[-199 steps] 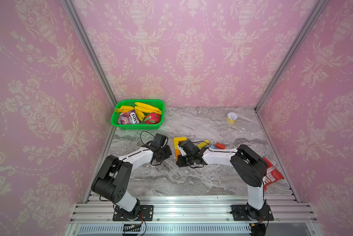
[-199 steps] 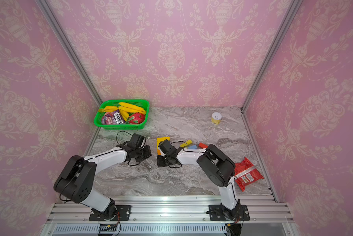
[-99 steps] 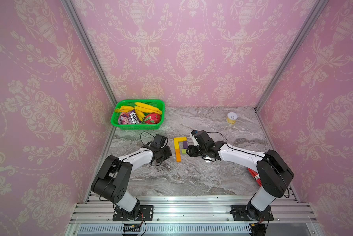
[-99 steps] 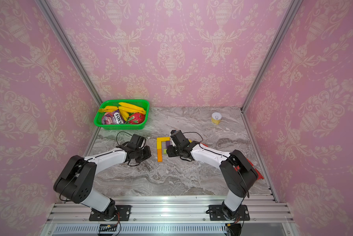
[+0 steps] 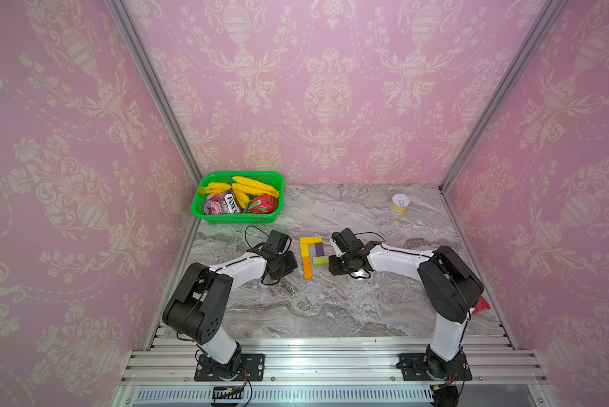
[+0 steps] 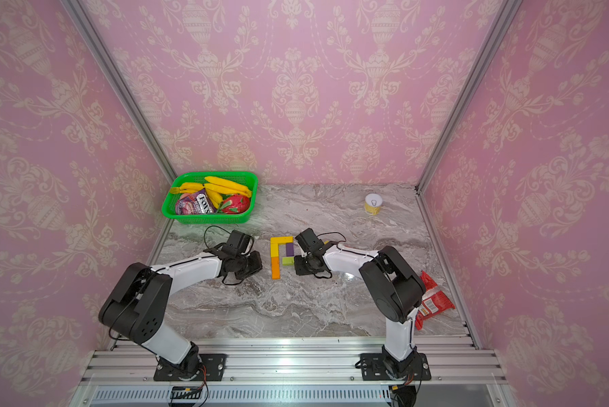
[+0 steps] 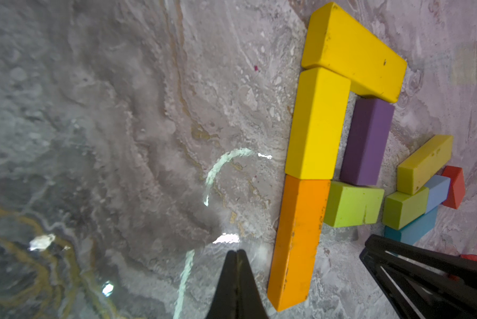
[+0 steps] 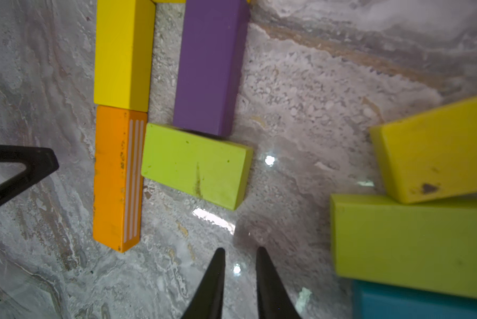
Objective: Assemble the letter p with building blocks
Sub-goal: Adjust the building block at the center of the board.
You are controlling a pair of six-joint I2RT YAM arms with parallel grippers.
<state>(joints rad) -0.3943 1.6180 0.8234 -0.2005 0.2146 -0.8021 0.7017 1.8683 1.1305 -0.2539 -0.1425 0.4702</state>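
Note:
The building blocks lie flat in a letter shape in both top views: a yellow top bar [image 5: 311, 240], a yellow upright [image 7: 316, 124] with an orange block [image 7: 298, 240] continuing it, a purple block [image 8: 209, 66] and a lime block [image 8: 196, 165] lying slightly askew. Spare yellow [image 8: 436, 157], lime [image 8: 411, 245], teal [image 7: 414, 230], light blue [image 7: 437, 190] and red [image 7: 455, 190] blocks are piled beside them. My left gripper [image 7: 237, 252] is shut and empty, just left of the orange block. My right gripper [image 8: 240, 252] stands narrowly open with nothing in it, just short of the lime block.
A green basket [image 5: 238, 197] with bananas and packets stands at the back left. A small can [image 5: 400, 203] sits at the back right. A red snack packet [image 6: 431, 301] lies near the right arm's base. Pink walls close in three sides.
My right gripper left the letter, swung back, and now sits low beside the lime block, which lies free; its jaws opened, then narrowed. The left arm has stayed put.

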